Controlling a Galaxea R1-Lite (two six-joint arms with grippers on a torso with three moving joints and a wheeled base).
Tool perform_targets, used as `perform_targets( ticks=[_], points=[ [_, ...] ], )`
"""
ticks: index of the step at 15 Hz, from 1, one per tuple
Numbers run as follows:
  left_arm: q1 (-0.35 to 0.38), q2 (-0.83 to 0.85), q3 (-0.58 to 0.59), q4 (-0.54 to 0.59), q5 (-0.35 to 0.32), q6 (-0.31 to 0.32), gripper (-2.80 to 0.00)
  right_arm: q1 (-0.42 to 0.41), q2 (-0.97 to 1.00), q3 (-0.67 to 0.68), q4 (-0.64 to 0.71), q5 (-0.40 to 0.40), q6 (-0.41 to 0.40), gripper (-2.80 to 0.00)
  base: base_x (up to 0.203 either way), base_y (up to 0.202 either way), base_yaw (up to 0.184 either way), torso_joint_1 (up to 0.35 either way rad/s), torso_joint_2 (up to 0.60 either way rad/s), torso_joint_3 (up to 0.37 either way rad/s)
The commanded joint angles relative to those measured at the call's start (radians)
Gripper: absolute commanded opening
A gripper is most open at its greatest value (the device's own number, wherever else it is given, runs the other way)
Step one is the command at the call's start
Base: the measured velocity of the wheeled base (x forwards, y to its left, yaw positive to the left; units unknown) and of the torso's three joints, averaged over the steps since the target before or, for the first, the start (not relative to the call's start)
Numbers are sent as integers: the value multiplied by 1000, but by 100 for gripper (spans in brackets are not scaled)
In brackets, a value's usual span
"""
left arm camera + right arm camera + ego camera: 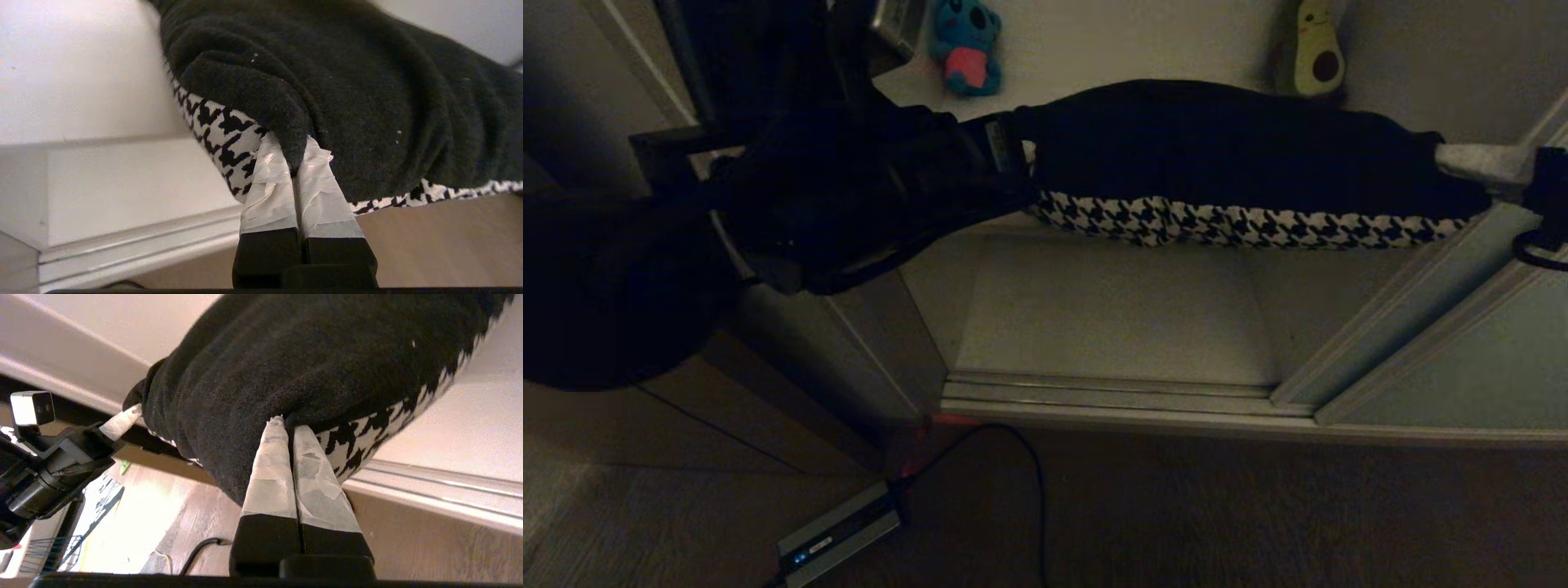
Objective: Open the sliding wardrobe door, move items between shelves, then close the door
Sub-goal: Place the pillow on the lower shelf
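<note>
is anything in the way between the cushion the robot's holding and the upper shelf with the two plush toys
Nothing visible blocks it. Both grippers, left and right, hold the cushion at the open front; the koala plush and avocado plush stand behind it on the shelf.

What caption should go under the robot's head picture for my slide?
Both grippers, left gripper and right gripper, hold the cushion by its ends before the open wardrobe shelves.
</note>
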Motion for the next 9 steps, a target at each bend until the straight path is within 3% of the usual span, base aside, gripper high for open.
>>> perform_targets(
  ticks=[1, 9],
  points=[
    [-27, -88, 43, -1, 1, -1, -280, 1, -96, 15, 15, 5, 4, -280, 0, 0, 0, 0, 0, 0],
    [-151, -343, 232, 79, 3, 44, -280, 2, -355, 26, 254, 51, 4, -280, 0, 0, 0, 0, 0, 0]
  ],
)
